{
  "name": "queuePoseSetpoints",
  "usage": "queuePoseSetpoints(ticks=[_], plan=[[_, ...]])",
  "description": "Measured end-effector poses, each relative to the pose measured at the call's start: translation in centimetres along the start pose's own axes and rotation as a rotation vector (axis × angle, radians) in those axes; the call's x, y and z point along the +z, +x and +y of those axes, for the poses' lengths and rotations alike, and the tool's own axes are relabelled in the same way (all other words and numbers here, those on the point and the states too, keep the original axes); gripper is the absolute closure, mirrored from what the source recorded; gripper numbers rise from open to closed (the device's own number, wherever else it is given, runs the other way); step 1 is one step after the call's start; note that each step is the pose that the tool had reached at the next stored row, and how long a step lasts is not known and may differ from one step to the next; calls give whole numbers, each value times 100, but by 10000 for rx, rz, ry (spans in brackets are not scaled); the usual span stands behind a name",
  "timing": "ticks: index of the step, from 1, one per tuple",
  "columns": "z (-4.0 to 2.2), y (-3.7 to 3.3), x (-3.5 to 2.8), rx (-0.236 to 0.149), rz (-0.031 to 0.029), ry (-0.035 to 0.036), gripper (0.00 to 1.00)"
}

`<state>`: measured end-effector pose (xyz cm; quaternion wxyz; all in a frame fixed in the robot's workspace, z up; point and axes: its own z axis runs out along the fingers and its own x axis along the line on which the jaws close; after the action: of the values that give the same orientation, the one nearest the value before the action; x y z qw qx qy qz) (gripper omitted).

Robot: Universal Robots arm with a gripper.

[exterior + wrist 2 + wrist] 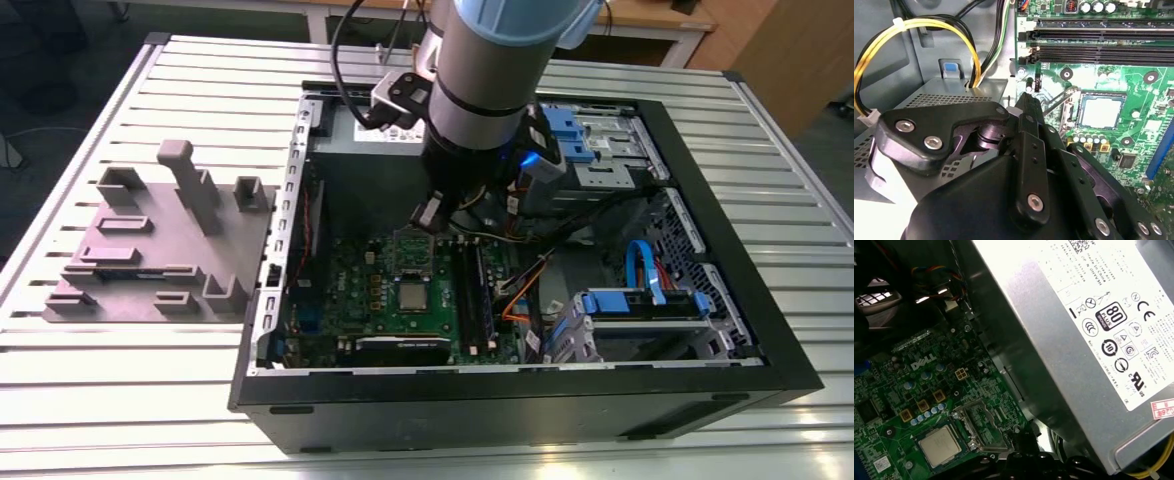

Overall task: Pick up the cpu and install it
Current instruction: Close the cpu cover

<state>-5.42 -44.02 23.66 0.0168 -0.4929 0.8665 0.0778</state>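
We see the silvery square cpu (1098,111) seated in the green motherboard (400,300) above the ribbed metal table (134,390); the hand (1026,100) hovers nearby, its fingers pressed together.

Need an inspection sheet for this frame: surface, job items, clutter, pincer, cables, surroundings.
Surface: slatted metal table carrying an open PC case.
Job's things: cpu lies flat in the socket on the green motherboard, also seen in both wrist views.
Clutter: grey fixture block on the exterior view's left.
Pincer: above the board beside the socket, not on the cpu; fingers pressed together.
Cables: yellow-black bundle at the power supply; blue cables near the drive bay.
Surroundings: wooden furniture behind.
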Motion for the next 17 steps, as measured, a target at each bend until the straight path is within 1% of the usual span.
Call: queuePoseSetpoints(ticks=[8, 14, 17], plan=[[19, 9, -24, 1, 21, 12, 89], [23, 15, -29, 0, 20, 12, 89], [25, 14, -43, 1, 22, 13, 89]])
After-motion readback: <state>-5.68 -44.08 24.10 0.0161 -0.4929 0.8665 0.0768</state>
